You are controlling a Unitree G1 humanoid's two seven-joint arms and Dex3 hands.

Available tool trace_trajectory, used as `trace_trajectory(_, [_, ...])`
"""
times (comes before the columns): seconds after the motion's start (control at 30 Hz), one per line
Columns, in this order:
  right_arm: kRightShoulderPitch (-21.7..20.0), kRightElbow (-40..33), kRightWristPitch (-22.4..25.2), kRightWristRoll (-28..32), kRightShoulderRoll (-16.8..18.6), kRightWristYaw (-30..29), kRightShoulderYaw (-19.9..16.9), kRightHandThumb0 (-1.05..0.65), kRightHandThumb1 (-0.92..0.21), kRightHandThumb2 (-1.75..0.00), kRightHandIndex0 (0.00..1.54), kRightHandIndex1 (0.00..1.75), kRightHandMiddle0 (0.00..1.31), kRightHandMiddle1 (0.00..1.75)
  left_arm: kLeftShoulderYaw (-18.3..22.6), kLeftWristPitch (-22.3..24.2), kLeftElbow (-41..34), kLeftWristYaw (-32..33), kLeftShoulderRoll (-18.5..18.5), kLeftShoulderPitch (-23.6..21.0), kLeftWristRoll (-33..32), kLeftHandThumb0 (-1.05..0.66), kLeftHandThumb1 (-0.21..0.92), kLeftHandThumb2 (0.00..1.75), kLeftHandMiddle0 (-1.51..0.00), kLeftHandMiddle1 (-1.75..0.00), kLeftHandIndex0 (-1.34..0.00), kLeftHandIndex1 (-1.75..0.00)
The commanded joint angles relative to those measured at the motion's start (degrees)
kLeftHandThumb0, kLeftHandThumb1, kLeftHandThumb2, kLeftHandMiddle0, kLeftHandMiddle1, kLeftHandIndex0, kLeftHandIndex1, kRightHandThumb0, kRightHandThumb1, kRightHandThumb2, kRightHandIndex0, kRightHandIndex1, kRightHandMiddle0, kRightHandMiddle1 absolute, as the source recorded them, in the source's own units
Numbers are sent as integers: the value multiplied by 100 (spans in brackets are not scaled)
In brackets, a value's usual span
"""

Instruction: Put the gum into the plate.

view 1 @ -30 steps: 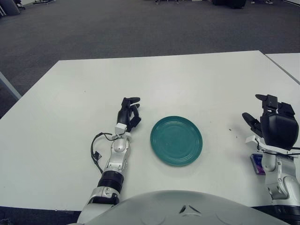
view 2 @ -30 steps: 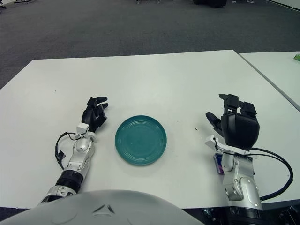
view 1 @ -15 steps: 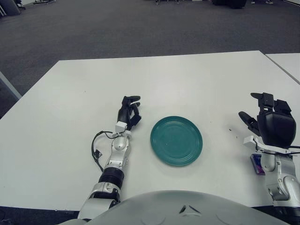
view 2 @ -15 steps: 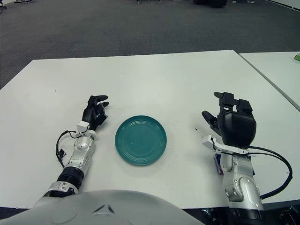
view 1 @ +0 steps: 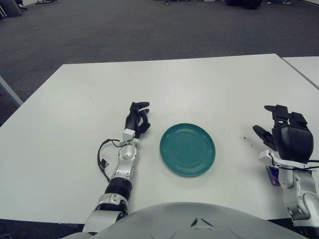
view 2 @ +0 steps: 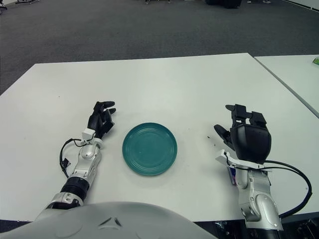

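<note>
1. One teal plate [view 1: 187, 149], round and bare inside, lying flat on the white bench [view 1: 199, 84] toward the near edge; taken as the landmark for all entries below.
2. One pack of gum [view 2: 232, 175], purple-blue, lying on the bench well to the right of the plate, near the front edge; mostly hidden under the right wrist, only a narrow strip showing; not on the plate.
3. One right hand [view 2: 245, 134], black, to the right of the plate, raised above the gum with its back toward the camera; fingers spread and extended forward, thumb out toward the plate; holding nothing.
4. One left hand [view 1: 136, 119], black, just left of the plate, fingers loosely curled around nothing; forearm running back toward the near edge; whether it touches the bench cannot be told.
5. One black cable [view 1: 102, 158], looped beside the left forearm, left of the plate.
</note>
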Motion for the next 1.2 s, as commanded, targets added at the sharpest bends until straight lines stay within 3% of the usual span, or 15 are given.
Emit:
trace_trajectory(0.0, [-307,510,-118,176,-157,-144,34,-74,-92,-47,35,66,0,99,36,158,313,20,-9,233,-10,-74,92,96,-25,-97,-18,-120])
trace_trajectory(0.13, [-501,883,-260,296,-224,-320,65,-74,-92,-46,38,66,0,98,50,123,312,14,-6,241,-17,-74,92,97,-24,-98,-17,-120])
trace_trajectory(0.33, [-1373,2628,-724,657,-400,-821,223,-75,-92,-47,40,66,0,99,103,89,313,67,-29,230,-31,-73,92,96,-26,-101,-19,-122])
trace_trajectory(0.7, [-1620,3324,-884,1079,-475,-871,406,-73,-92,-44,42,62,0,98,191,56,162,139,-19,316,7,-71,92,95,-26,-110,-24,-124])
trace_trajectory(1.17, [-2352,5075,-1409,1361,-581,-1276,868,-71,-92,-44,40,62,0,98,109,323,-252,372,62,468,301,-68,92,95,-27,-110,-23,-123])
